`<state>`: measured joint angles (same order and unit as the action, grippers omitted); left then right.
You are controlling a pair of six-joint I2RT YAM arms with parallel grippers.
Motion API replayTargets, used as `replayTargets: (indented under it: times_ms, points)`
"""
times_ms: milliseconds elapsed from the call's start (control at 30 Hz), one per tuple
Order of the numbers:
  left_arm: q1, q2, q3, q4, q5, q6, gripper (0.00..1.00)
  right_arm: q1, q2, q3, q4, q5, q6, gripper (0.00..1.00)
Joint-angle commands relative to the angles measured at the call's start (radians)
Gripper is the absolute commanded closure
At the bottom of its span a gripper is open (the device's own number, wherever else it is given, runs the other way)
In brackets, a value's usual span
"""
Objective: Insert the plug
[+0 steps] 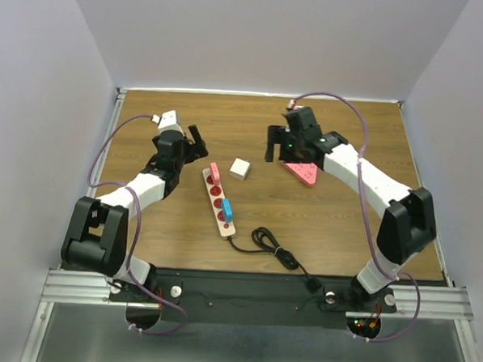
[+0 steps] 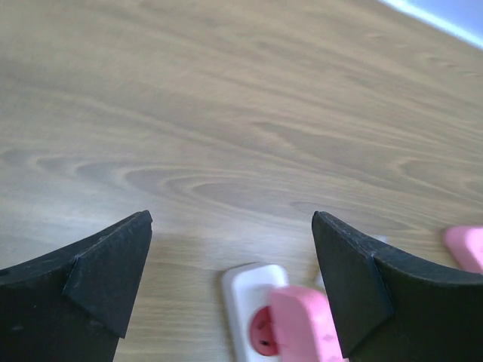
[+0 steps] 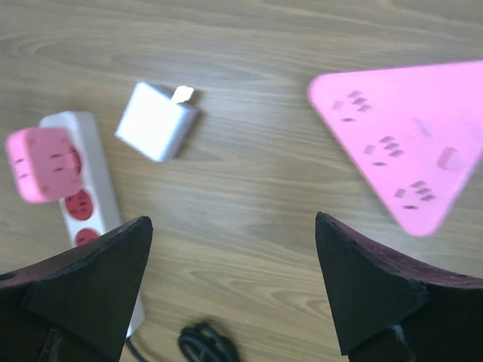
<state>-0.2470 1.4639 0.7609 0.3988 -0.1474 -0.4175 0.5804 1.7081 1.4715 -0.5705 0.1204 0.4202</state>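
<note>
Both jaws stood wide open and empty: the left gripper [image 2: 232, 219] hung over the far end of the power strip [image 1: 219, 200], the right gripper [image 3: 234, 222] above the table [image 1: 344, 235]. The white plug [image 1: 240, 168] lay loose between that strip and a pink triangular socket block [image 1: 301, 174], touching neither.

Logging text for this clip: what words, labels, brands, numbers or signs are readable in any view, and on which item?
No readable text in any view.
Power strip: no print shows, only red sockets.
White plug: plain faces, no marking visible.
Pink triangular socket block: only slots, blurred; no lettering can be made out.
</note>
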Motion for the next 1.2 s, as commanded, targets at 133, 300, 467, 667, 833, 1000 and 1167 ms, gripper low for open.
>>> replayTargets:
  times_ms: [133,300,467,667,833,1000,1167]
  points:
    - [-0.185,-0.060,0.083,0.057,-0.119,0.175,0.01,-0.116,-0.189,-0.237,0.207,-0.090,0.025,0.02]
    - [-0.287,-0.014,0.173,0.003,-0.132,0.203,0.01,-0.166,-0.246,-0.333,0.268,-0.149,0.023,0.02]
    - [-0.368,0.177,0.339,-0.119,-0.115,0.250,0.01,-0.220,-0.336,-0.418,0.313,-0.200,0.025,0.02]
    - [-0.413,0.403,0.566,-0.325,-0.185,0.257,0.01,-0.267,-0.455,-0.477,0.320,-0.208,0.019,0.00]
    - [-0.414,0.455,0.600,-0.388,-0.219,0.235,0.01,-0.309,-0.545,-0.527,0.317,-0.211,0.006,0.00]
    - [-0.417,0.529,0.655,-0.501,-0.248,0.207,0.02,-0.340,-0.551,-0.548,0.319,-0.234,-0.001,0.00]
    - [-0.420,0.535,0.655,-0.525,-0.261,0.197,0.02,-0.353,-0.555,-0.556,0.320,-0.242,-0.008,0.00]
